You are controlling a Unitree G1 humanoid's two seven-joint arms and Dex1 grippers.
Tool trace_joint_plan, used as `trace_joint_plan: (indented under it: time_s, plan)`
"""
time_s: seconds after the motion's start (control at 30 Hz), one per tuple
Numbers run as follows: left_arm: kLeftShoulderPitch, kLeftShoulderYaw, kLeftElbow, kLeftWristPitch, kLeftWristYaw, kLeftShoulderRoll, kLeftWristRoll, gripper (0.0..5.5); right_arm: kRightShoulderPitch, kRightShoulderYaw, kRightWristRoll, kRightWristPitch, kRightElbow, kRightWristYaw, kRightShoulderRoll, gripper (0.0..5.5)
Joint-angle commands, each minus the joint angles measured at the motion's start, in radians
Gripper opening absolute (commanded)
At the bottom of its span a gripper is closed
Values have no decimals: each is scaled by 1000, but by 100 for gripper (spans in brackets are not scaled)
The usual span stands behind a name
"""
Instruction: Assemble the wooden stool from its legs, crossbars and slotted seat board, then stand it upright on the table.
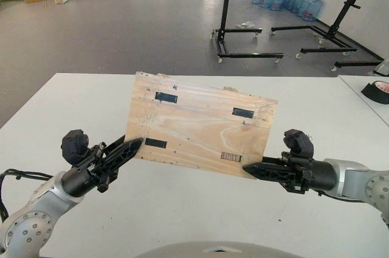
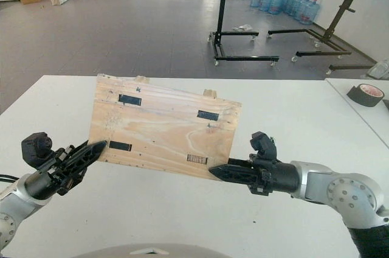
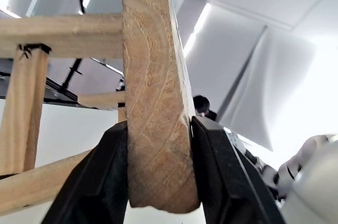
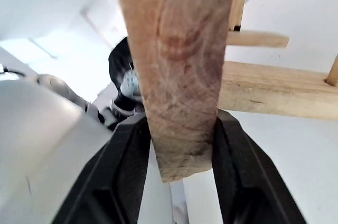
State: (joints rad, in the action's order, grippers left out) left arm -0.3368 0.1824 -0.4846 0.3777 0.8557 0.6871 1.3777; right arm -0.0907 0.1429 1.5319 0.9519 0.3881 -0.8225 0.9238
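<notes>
Apparently assembled, the pale slotted wooden stool point(image 1: 200, 121), mid-frame, is pinched by left gripper point(image 1: 136, 143) and right gripper point(image 1: 247, 168); uprighting remains.

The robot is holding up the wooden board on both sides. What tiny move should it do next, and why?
Probably tip the top edge of the seat board away from the robot, so the legs behind it swing down toward the table. The left tool and right tool each clamp a lower corner, and the board faces the robot with legs already attached.
</notes>
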Motion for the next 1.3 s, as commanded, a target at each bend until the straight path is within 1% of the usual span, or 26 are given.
trace_joint_plan:
  time_s: [0.03,0.13,0.23,0.4,0.47,0.67,0.77,0.87,0.97,1.07,1.13,1.23,1.3]
  plan:
    - [131,-62,-200,44,-119,-8,-82,152,58,15,382,-111,82,217,-126,154]
    - [175,-67,-204,45,-223,-46,-15,152,30,6,417,-168,139,309,-191,154]
    - [197,-77,-212,50,-292,-71,1,152,5,-13,436,-256,192,422,-291,155]
    - [261,-105,-206,51,-381,-107,-1,152,1,-87,440,-385,277,589,-456,155]
    - [281,-123,-197,55,-398,-122,-2,152,-1,-115,440,-401,289,617,-485,155]
    - [290,-146,-170,85,-405,-145,52,152,-27,-165,439,-388,291,636,-488,155]
    - [273,-169,-157,102,-474,-168,119,152,-44,-183,440,-391,291,669,-495,155]
    - [236,-193,-189,86,-595,-212,152,152,-72,-195,440,-406,325,726,-491,155]
    - [229,-210,-248,77,-776,-232,211,152,-58,-202,440,-481,390,861,-506,154]
    - [264,-222,-341,19,-1043,-242,361,152,16,-230,440,-622,458,1086,-575,152]
    - [326,-231,-385,-46,-1218,-254,455,152,63,-266,440,-714,511,1242,-617,145]
    - [366,-245,-396,-105,-1375,-260,517,152,115,-294,440,-814,548,1412,-667,137]
    - [329,-253,-368,-115,-1446,-254,497,152,169,-311,440,-859,565,1498,-690,136]
